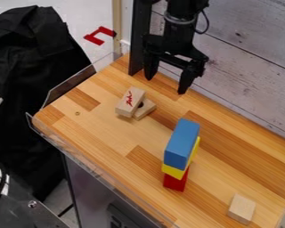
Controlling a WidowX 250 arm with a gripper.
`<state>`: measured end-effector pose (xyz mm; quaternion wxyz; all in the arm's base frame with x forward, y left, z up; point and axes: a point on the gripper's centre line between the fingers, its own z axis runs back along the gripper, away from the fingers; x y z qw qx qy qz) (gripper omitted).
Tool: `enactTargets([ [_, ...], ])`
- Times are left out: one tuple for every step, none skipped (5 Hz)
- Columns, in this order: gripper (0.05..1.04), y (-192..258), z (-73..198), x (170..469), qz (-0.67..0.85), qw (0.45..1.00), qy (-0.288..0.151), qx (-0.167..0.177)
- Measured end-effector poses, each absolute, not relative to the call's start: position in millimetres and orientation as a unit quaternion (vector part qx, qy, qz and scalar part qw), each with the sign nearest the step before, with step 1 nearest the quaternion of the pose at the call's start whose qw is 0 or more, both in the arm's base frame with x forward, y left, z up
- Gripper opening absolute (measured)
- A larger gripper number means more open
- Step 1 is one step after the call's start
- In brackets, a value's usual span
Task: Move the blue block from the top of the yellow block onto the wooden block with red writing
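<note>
Hanging with fingers parted, the gripper (165,85) is behind two wooden blocks (130,102).

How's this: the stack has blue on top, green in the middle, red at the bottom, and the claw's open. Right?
The middle block is yellow, not green, as the camera view shows. The blue block is on top, the red block at the bottom; the gripper is open.

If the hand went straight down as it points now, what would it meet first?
Most likely the wooden tabletop, near the paired wooden blocks; how high the hand hangs is hard to judge.
</note>
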<state>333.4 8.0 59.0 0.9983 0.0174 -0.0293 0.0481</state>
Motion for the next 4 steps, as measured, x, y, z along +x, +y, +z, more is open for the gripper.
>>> enactTargets([
  [1.001,-2,73,325,0.04,0.997,-0.053,0.027],
  [1.001,-20,90,316,0.027,0.996,-0.077,0.037],
  [1.001,-34,93,305,0.017,0.996,-0.08,0.038],
  [1.001,-42,94,292,0.019,0.996,-0.081,0.035],
])
